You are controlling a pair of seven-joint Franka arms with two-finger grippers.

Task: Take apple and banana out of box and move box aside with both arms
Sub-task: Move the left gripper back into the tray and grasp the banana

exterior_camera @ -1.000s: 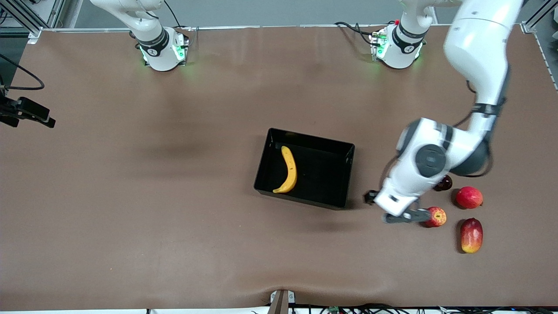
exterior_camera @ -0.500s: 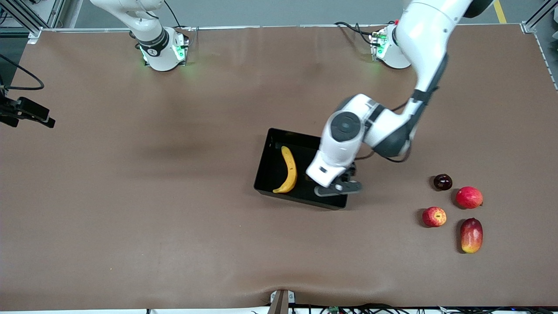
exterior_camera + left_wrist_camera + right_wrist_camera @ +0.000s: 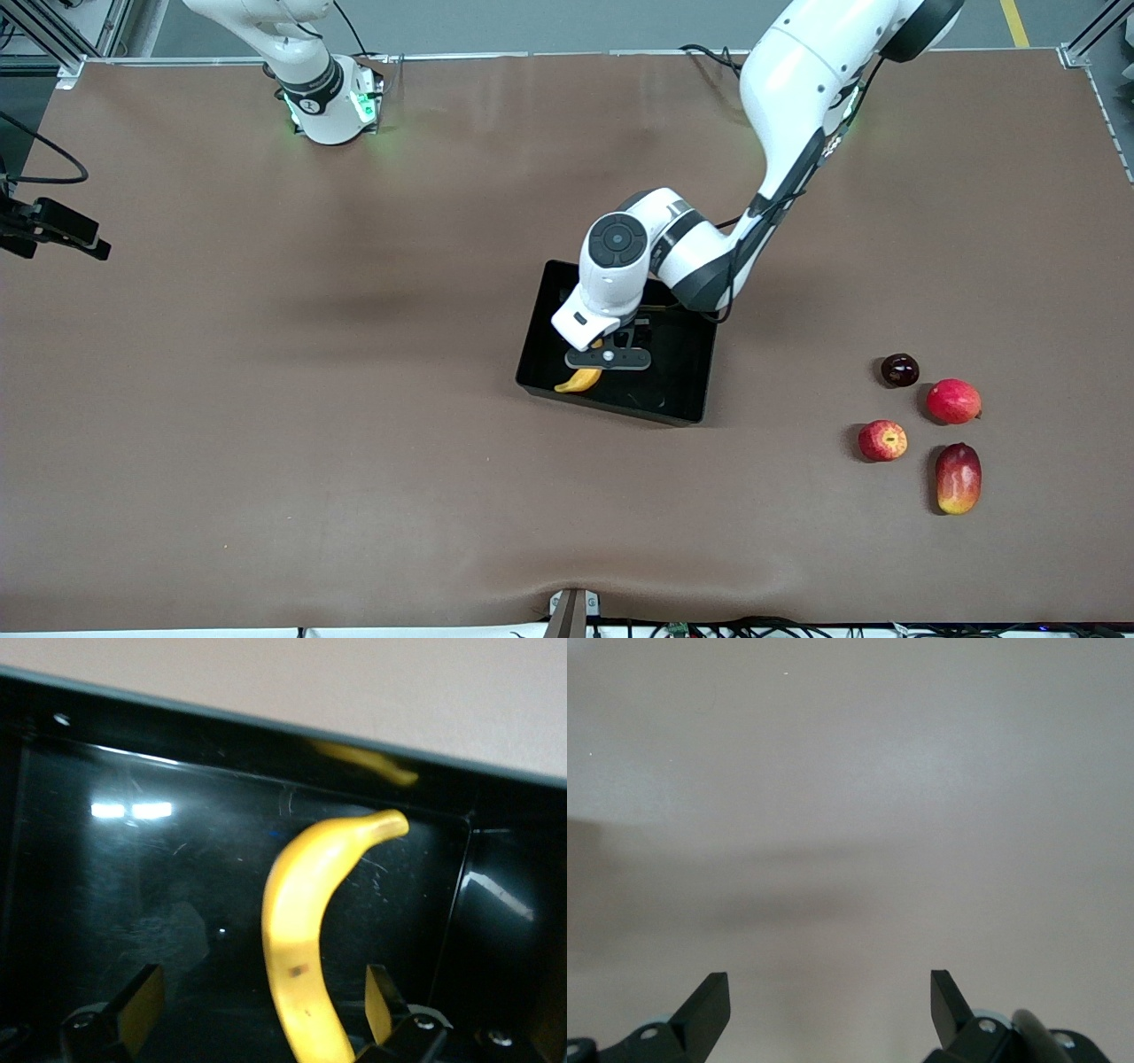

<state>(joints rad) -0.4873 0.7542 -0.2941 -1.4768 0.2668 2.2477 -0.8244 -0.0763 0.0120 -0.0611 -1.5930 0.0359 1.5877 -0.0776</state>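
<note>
The black box [image 3: 620, 406] lies at mid-table with the yellow banana [image 3: 577, 381] inside; only the banana's nearer tip shows under my left hand. My left gripper [image 3: 608, 358] hangs open over the box. In the left wrist view the banana [image 3: 310, 904] runs between its spread fingers [image 3: 142, 1010], closer to one of them, on the box floor [image 3: 133, 886]. The small red apple [image 3: 882, 440] rests on the table toward the left arm's end. My right gripper [image 3: 830, 1001] is open over bare table and shows nothing between its fingers; that arm waits.
Beside the apple lie a red-yellow mango [image 3: 959, 478], a round red fruit [image 3: 953, 400] and a dark maroon fruit [image 3: 900, 369]. The right arm's base [image 3: 328, 97] stands at the table's back edge. My black right gripper [image 3: 53, 229] juts in at the right arm's end.
My left arm has swung from beside the apple across to the box and now covers most of the banana. The apple stays on the table. Both grippers stay open.
</note>
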